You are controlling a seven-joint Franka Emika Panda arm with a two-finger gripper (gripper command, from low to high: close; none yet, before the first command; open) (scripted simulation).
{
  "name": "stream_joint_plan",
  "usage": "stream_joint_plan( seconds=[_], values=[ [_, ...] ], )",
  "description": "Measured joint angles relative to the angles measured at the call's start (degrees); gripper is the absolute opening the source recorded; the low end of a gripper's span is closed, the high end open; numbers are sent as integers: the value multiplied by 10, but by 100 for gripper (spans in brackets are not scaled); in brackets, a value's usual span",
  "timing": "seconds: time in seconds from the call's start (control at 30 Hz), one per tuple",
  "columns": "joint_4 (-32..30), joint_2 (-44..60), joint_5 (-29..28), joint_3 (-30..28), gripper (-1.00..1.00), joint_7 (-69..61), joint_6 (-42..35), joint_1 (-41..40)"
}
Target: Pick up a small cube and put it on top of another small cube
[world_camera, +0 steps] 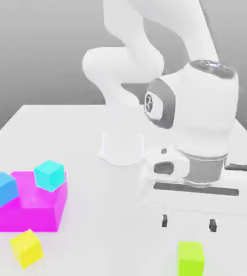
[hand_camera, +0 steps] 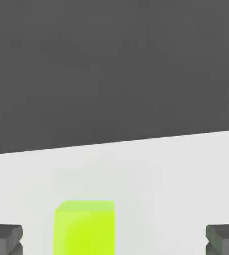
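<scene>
At the exterior view's left you see a large magenta block (world_camera: pixel 26 213) on the white table (world_camera: pixel 82 135), with a blue cube (world_camera: pixel 1 187) and a cyan cube (world_camera: pixel 50 174) resting on its top. Just in front of the block lies a small yellow cube (world_camera: pixel 26 247), tilted a little. Further to the right, the white robot arm (world_camera: pixel 192 116) holds its two-finger gripper (world_camera: pixel 189 222) above the table, pointing down, with the dark fingertips (world_camera: pixel 213 225) wide apart and nothing between them. The small lime-green cube (world_camera: pixel 191 257) (hand_camera: pixel 85 226) sits on the table near the front edge, just below the gripper (hand_camera: pixel 114 239) and not touched by it.
</scene>
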Motion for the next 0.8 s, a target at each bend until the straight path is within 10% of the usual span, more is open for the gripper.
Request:
stream_joint_plan(
  seconds=[0.17, 0.2, 0.8],
  values=[
    [17, 104, -41, -43, 0, 38, 75, 39],
    [20, 115, -46, -49, -100, 42, 83, 44],
    [-64, -96, 2, -81, -100, 45, -48, -51]
  ],
)
